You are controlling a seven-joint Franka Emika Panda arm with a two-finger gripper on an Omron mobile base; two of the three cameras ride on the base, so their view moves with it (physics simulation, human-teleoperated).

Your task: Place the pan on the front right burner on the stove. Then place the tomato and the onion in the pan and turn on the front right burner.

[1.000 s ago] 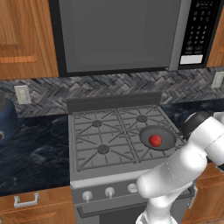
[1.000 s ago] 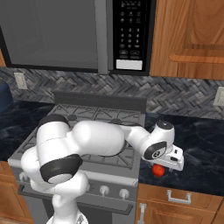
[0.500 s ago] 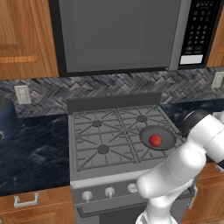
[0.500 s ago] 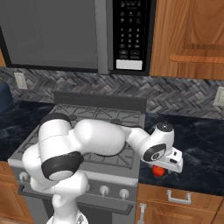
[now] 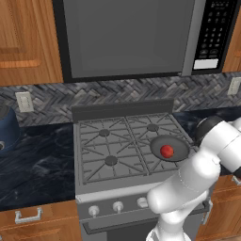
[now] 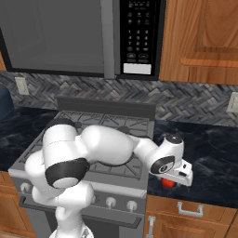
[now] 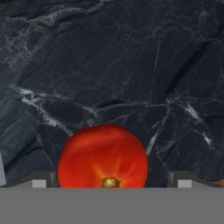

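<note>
The dark grey pan (image 5: 157, 143) sits on the stove (image 5: 111, 161) over the front right burner, which it hides. A small red round thing (image 5: 166, 151) lies in the pan; I cannot tell whether it is the tomato or the onion. On the dark counter right of the stove rests a glossy red fruit (image 7: 103, 156) with a yellow-brown stem spot, by its look a tomato (image 6: 168, 183). My gripper (image 7: 111, 183) hangs right over it, open, one fingertip on each side, nothing held. The white hand (image 6: 179, 171) covers the top of the fruit in the right base view.
Round silver knobs (image 5: 117, 206) line the stove's front. A microwave (image 5: 127, 37) hangs above the stove. A dark blue vessel (image 5: 7, 127) stands at the far left of the black marble counter (image 6: 214, 158). Wooden drawers (image 6: 190, 211) run below.
My hand has sunk slightly toward the red fruit on the counter. The pan and the red thing in it have not moved.
</note>
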